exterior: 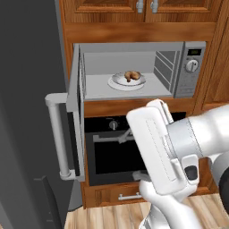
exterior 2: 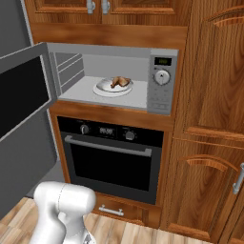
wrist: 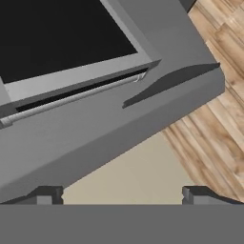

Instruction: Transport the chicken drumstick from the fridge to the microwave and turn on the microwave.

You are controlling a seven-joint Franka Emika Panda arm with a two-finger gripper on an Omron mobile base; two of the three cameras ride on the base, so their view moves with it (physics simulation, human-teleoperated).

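The microwave (exterior: 190, 80) (exterior 2: 162, 97) stands open, its door (exterior: 76, 112) (exterior 2: 24, 95) swung out to the left. Inside, the golden-brown chicken drumstick (exterior: 132, 76) (exterior 2: 120, 82) lies on a white plate (exterior: 117, 83) (exterior 2: 101, 89). The round knob (exterior: 192, 65) (exterior 2: 162, 77) sits on the right panel under a small display. My gripper (wrist: 121, 195) is open, fingertips (wrist: 45, 195) wide apart with nothing between them. It looks along the door's dark glass (wrist: 57, 33) and bar handle (wrist: 71, 97). The fridge (exterior: 27, 112) rises dark grey at the left.
A black oven (exterior: 112, 156) (exterior 2: 114, 162) with a wide dark window sits under the microwave, a wooden drawer (exterior 2: 114, 209) below it. Tall wooden cabinets (exterior 2: 209, 119) stand to the right and above. A wood floor (wrist: 214, 124) runs underneath.
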